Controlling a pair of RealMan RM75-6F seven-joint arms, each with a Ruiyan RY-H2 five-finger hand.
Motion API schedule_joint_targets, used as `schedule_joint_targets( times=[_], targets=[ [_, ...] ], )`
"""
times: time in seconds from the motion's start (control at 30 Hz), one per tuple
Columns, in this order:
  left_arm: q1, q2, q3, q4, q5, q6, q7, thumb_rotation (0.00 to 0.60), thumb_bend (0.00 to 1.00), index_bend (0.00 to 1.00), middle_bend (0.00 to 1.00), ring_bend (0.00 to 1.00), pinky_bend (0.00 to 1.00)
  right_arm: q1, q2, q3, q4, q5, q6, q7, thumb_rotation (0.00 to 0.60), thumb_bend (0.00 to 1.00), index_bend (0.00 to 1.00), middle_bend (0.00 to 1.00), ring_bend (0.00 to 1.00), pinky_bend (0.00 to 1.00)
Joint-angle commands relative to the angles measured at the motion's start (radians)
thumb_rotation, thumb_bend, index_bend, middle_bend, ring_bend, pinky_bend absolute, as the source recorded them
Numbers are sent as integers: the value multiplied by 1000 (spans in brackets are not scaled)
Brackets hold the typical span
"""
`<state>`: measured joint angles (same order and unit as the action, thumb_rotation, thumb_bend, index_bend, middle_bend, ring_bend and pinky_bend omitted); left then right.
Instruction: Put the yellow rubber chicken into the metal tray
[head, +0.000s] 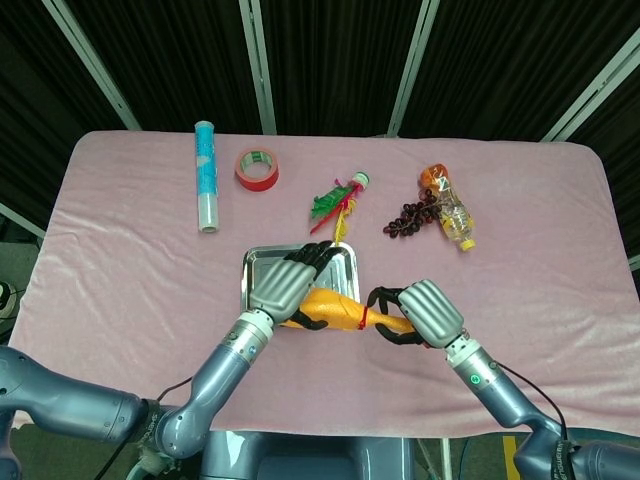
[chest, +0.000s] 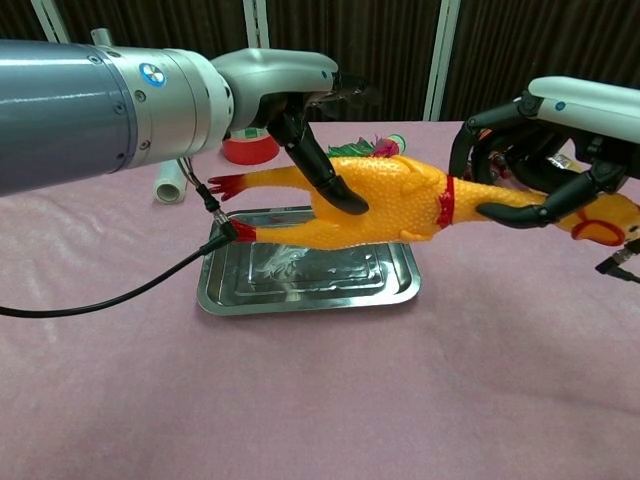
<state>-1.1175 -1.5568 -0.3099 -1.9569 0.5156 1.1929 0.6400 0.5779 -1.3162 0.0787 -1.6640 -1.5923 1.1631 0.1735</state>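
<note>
1. Over the middle of the desk (head: 120, 260), the yellow rubber chicken (chest: 390, 200) hangs in the air, stretched almost level between the two hands, its body above the metal tray (chest: 300, 292) and its head end reaching out past the tray's right rim.

2. The left hand (chest: 310, 120) is on the body end: its thumb presses against the near flank of the chicken, the other fingers are lifted off the far side, and from the chest view that reads as the hand letting go of the body rather than a grasp.

3. The right hand (chest: 545, 150) is curled around the neck, just past the red band, with the head and its red comb poking out beyond the dark fingers.

4. So where does the job stand? The chicken is up, carried and roughly lined up with the tray, but not in it; a clear gap shows between its belly and the tray floor.

5. What is left, as I judge it: bring the head end in over the tray, lower the toy with the right hand, and let go.

6. The chicken itself is long and slim, bright yellow with a pimpled skin, red feet trailing at the left, a red collar, a red comb.

7. It looks longer than the tray is wide, so it may have to lie cornerwise or rest partly on the rim.

8. The tray is shiny, shallow, and sits flat on the pink cloth with nothing in it.
</note>
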Motion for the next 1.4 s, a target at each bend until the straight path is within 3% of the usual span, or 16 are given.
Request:
schedule_joint_targets(
  times=[0.03, 0.23, 0.6, 0.9, 1.17, 1.4],
  targets=[
    [9, 7, 3, -5, 12, 1, -12, 532, 0, 0, 0, 14, 179, -1, 1, -2, 2, -3, 1, 4, 600, 894, 1000, 790, 785, 886],
    [55, 62, 30, -56, 82, 25, -40, 536, 0, 0, 0, 0, 138, -7, 3, -4, 16, 0, 7, 27, 600, 894, 1000, 790, 786, 886],
    [257, 287, 143, -202, 400, 93, -209, 534, 0, 0, 0, 0, 135, 13, -24, 13, 92, 22, -19, 107, 600, 894, 1000, 790, 785, 886],
    [409, 440, 221, -223, 614, 166, -352, 535, 0, 0, 0, 0, 135, 84, -110, 54, 164, 46, -90, 126, 600, 895, 1000, 790, 785, 886],
    [497, 517, 261, -183, 692, 184, -461, 534, 0, 0, 0, 0, 135, 155, -204, 87, 235, 63, -150, 110, 600, 895, 1000, 790, 785, 886],
    [543, 549, 264, -139, 698, 180, -535, 536, 0, 0, 0, 0, 135, 220, -287, 120, 296, 89, -205, 91, 600, 894, 1000, 790, 785, 886]
  ],
)
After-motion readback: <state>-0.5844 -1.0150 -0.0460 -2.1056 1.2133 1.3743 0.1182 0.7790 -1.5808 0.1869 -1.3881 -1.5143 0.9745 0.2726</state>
